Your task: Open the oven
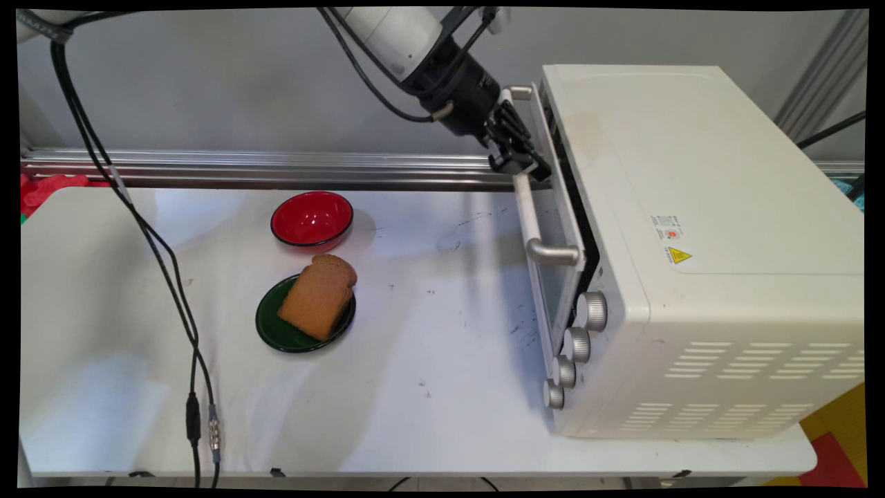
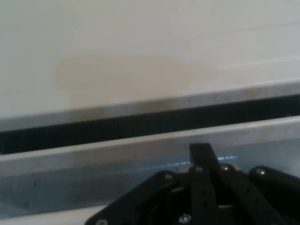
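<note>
The white table (image 1: 429, 360) carries one cream-white toaster oven (image 1: 691, 249) at its right, door slightly ajar with a dark gap along its top edge. The door has one long silver handle (image 1: 529, 214), and four silver knobs (image 1: 574, 346) sit beside it. The black gripper (image 1: 515, 155) is at the handle's far end, jaws closed around the handle. Left stand one red bowl (image 1: 312, 220) and one green plate (image 1: 290, 332) bearing one brown bread slice (image 1: 318, 296).

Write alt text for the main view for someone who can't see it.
The robot's black hand is at the handle of a white toaster oven, its door slightly ajar. Left on the table, bread lies on a green plate beside a red bowl.
</note>
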You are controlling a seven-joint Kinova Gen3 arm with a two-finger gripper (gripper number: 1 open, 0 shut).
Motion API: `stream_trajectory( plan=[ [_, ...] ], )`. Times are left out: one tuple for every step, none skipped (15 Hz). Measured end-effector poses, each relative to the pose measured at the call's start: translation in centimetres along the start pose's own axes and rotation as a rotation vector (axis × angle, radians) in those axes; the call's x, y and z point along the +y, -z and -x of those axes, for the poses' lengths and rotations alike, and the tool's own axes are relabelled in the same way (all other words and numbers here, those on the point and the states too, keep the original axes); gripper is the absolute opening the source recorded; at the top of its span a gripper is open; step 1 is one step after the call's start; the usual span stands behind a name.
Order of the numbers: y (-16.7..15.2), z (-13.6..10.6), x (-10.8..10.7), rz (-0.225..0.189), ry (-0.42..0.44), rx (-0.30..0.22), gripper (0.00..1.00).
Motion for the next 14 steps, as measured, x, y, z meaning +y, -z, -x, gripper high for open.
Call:
stream_trajectory(
  plan=[
    [0.1,0.3,0.1,0.002,-0.002,-0.006,0.0],
    [0.2,0.7,0.3,0.004,-0.005,-0.013,0.0],
    [0.4,1.1,0.5,0.006,-0.008,-0.02,0.0],
    [0.6,1.6,0.7,0.009,-0.01,-0.029,0.0],
    [0.8,2.0,0.8,0.012,-0.013,-0.038,0.0],
    [1.0,2.6,0.9,0.015,-0.016,-0.048,0.0],
    [1.2,3.2,1.1,0.018,-0.019,-0.059,0.0],
    [1.6,3.9,1.3,0.017,-0.017,-0.069,0.0],
    [1.8,4.3,1.3,0.017,-0.017,-0.075,0.0],
    [2.0,5.0,1.4,0.017,-0.015,-0.084,0.0],
    [2.2,5.7,1.5,0.017,-0.013,-0.094,0.0],
    [2.5,6.5,1.6,0.018,-0.011,-0.102,0.0],
    [2.7,7.2,1.7,0.017,-0.009,-0.107,0.0],
    [3.0,8.1,1.8,0.013,-0.007,-0.112,0.0]
  ],
)
